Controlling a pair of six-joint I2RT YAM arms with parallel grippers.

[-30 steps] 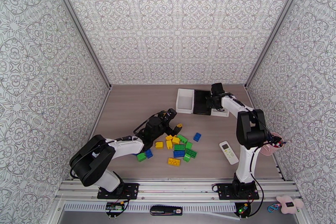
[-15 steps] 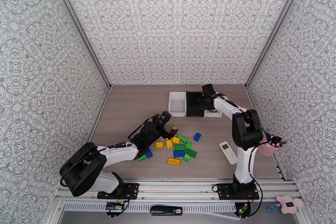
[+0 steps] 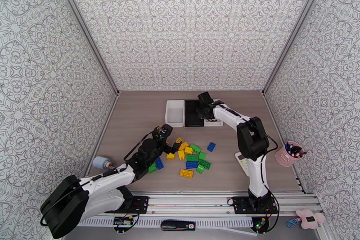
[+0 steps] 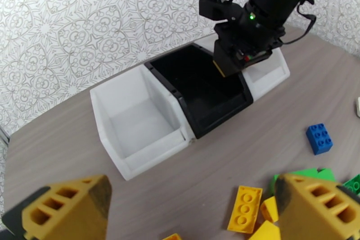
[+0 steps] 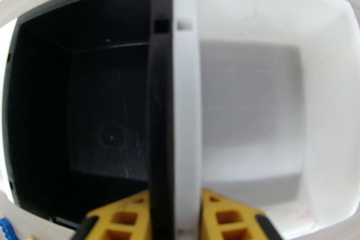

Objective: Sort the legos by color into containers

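I hold the right pincer [image 5: 173, 218] closed on the adjoining walls of the black plastic bin [image 5: 90, 101] and white plastic bin [image 5: 252, 124]. My left pincer [image 4: 193, 209], nearer the loose studded bricks [image 3: 192, 157], gapes wide. A flat yellow brick [image 4: 244, 208] lies between its fingers, long axis pointing ahead.

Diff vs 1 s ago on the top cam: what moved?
The right gripper, shut on the meeting walls of the black bin and the white bin beside it, has dragged the row of bins toward the robot's left. The left gripper, open and empty, pulled back toward its base. Nothing newly taken or let go. The legos and pink cup stayed put.
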